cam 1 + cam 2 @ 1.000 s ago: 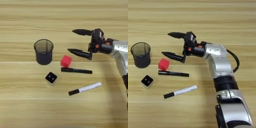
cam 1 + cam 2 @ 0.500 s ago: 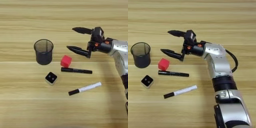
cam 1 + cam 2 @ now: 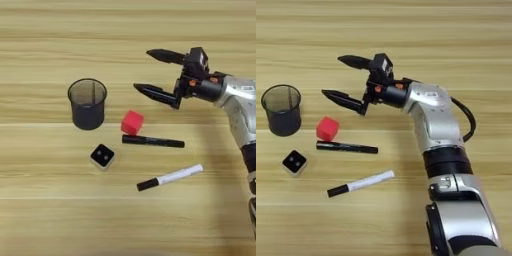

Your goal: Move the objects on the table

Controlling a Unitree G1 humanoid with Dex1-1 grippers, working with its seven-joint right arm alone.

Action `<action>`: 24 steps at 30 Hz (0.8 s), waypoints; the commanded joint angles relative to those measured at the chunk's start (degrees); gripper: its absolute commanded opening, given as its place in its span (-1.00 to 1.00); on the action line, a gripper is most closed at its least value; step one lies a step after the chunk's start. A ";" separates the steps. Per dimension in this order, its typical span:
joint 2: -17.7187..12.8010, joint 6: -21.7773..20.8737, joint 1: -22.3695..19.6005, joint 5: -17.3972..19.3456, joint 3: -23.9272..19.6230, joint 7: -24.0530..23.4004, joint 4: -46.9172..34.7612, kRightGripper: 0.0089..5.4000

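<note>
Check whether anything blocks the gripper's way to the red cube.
Nothing visible does. The open right gripper hangs beyond the red cube, with only bare table between them; the black marker lies on the cube's near side.

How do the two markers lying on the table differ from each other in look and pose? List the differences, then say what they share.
The all-black marker is black along its whole length; the white-barrelled marker is white with a black cap at its left end. The all-black marker lies nearly level, just below the red cube; the white-barrelled marker lies tilted, its right end higher in the picture, and nearer the camera. Both lie flat on the wooden table, untouched by the gripper.
</note>
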 commanded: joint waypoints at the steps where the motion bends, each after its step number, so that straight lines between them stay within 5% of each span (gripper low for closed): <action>1: -0.60 1.31 -3.07 0.56 -0.88 -4.14 -5.03 0.98; 24: -0.84 3.96 -0.90 0.74 -0.85 -6.06 -9.19 0.98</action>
